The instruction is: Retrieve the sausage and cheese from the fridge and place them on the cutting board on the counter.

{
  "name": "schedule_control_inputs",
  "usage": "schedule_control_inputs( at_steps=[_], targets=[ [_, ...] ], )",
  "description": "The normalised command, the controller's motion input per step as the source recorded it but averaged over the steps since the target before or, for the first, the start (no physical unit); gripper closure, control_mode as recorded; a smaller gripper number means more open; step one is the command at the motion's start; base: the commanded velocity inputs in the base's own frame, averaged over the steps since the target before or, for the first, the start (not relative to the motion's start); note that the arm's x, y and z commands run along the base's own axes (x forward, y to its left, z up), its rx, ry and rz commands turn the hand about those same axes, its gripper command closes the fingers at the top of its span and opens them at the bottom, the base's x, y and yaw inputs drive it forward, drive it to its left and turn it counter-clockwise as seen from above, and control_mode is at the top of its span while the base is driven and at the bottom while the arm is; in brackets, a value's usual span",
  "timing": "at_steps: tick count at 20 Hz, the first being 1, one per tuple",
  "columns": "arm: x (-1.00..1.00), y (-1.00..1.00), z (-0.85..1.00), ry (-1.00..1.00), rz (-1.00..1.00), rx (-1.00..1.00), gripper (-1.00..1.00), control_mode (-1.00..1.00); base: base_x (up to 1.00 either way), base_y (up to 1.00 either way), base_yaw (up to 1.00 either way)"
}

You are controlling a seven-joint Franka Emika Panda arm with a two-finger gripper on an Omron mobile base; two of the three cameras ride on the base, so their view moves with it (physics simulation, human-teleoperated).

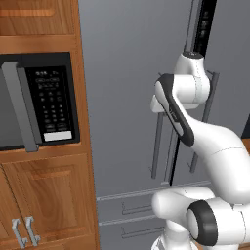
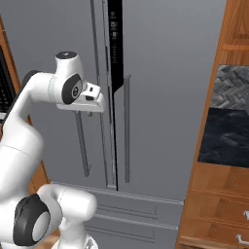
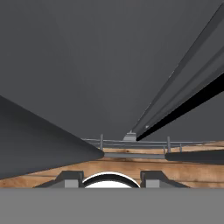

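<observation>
Gleaming flat grey steel fridge (image 1: 127, 88), slim bar handles (image 2: 127, 129)

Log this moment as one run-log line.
stage: opening tall grey steel fridge | tool: at left door's long vertical bar handle | doors: slightly ajar | sausage, cheese: unretrieved

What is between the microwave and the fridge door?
In the left base view, a tall strip of brown wooden cabinet side stands between the microwave and the grey fridge.

Grey steel fridge (image 1: 127, 97) fills the frame centre; black-panelled microwave (image 1: 49, 100) at left sits in reddish-brown wood cabinets (image 1: 44, 195) (silver handles).
</observation>
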Motion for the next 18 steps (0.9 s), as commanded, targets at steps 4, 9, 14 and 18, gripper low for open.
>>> schedule_control_inputs(
  at_steps=[4,9,14,18],
  targets=[
    [0.00,0.00,0.00,0.00,0.00,0.00,-1.00,1.00,0.00,0.00,0.00],
    [0.00,0.00,0.00,0.00,0.00,0.00,-1.00,1.00,0.00,0.00,0.00],
    [0.00,0.00,0.00,0.00,0.00,0.00,-1.00,1.00,0.00,0.00,0.00],
    [0.00,0.00,0.00,0.00,0.00,0.00,-1.00,1.00,-0.22,0.00,0.00]
  ],
)
